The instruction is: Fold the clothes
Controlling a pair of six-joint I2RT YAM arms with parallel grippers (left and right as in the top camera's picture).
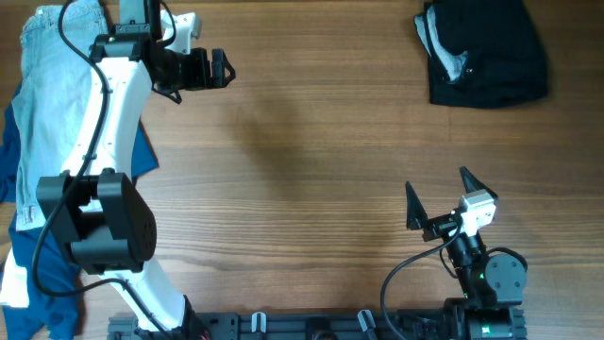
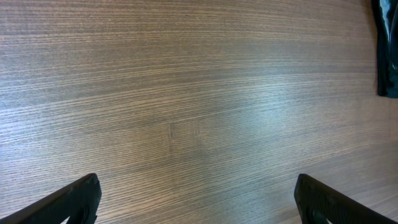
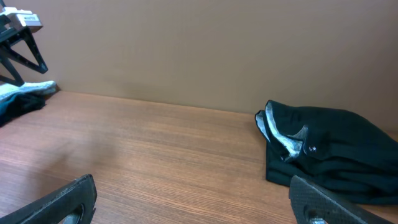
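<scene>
Black shorts (image 1: 491,57) lie in a bundle at the desk's (image 1: 311,142) far right corner, while the left claw (image 1: 223,68) and right claw (image 1: 441,194) gape wide, both empty.

This looks like a robotics lab bench, not a home. A left arm (image 1: 104,113) and a right arm (image 1: 472,260) are fixed to a black mounting rail (image 1: 283,327) along the near edge of a bare wood-grain worktop (image 1: 302,142). A loose black cable (image 1: 385,288) loops up from the right arm's base. A plain brown panel (image 3: 199,50) closes off the far edge. Clothing lies only at the margins: black shorts (image 1: 486,52) at the far right corner, and pale blue denim (image 1: 47,94) and a deep blue garment (image 1: 33,250) over the left edge.
</scene>
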